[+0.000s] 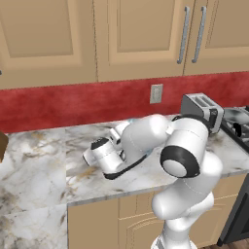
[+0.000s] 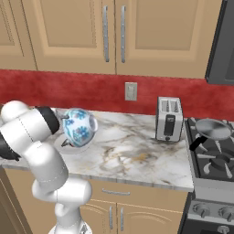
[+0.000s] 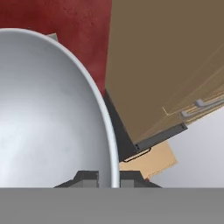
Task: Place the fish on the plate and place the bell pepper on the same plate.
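KITCHEN | We saw the end effector (image 3: pixel 109 177) pinched shut on the rim of the bowl (image 2: pixel 78 127), held tipped on its side just above the plate (image 2: pixel 58 145) on the bench (image 2: pixel 132 153), apparently to spill its contents there | We counted one bowl, one plate, one toaster (image 2: pixel 168 119), one pan (image 2: pixel 212 129)

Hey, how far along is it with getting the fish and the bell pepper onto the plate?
Done: nothing I can confirm. In hand: the gripper is shut on the rim of the blue-patterned bowl, held tipped on its side above the counter. Below it lies the white plate with a small dark shape, too small to identify. Left, it seems: both the fish and the pepper.
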Controlling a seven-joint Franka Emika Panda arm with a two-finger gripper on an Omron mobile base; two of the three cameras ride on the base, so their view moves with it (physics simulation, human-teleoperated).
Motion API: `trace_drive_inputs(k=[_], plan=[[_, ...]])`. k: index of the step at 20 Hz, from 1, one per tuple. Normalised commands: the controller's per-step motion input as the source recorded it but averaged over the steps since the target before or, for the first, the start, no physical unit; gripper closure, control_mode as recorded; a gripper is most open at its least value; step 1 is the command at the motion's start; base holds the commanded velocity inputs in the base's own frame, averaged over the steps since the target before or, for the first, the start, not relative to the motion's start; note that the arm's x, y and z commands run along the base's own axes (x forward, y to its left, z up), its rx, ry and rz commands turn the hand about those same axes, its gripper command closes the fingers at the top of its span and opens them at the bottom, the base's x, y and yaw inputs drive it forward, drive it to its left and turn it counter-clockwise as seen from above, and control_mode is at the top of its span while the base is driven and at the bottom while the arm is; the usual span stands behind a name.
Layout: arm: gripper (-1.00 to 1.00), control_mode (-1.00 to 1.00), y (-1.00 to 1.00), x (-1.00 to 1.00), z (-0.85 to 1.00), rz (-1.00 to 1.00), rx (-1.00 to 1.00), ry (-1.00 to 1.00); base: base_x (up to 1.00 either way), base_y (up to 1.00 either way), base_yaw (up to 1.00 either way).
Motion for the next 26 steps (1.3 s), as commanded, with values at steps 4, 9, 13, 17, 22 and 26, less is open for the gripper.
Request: trace_drive_inputs(k=[4, 9, 13, 17, 22, 26], plan=[[1.0, -1.0, -0.27, -0.12, 0.02, 0.0, 0.05, 0.0, 0.0, 0.0, 0.0], [1.0, -1.0, -0.33, -0.12, 0.04, 0.0, 0.05, 0.0, 0.0, 0.0, 0.0], [1.0, -1.0, -0.26, -0.12, 0.12, 0.0, 0.19, 0.0, 0.0, 0.0, 0.0], [1.0, -1.0, -0.28, -0.05, 0.23, 0.0, 0.23, 0.0, 0.0, 0.0, 0.0], [1.0, -1.0, -0.33, -0.12, 0.19, 0.0, 0.26, 0.0, 0.0, 0.0, 0.0], [1.0, -1.0, -0.39, -0.18, 0.16, 0.01, 0.3, 0.0, 0.0, 0.0, 0.0]])
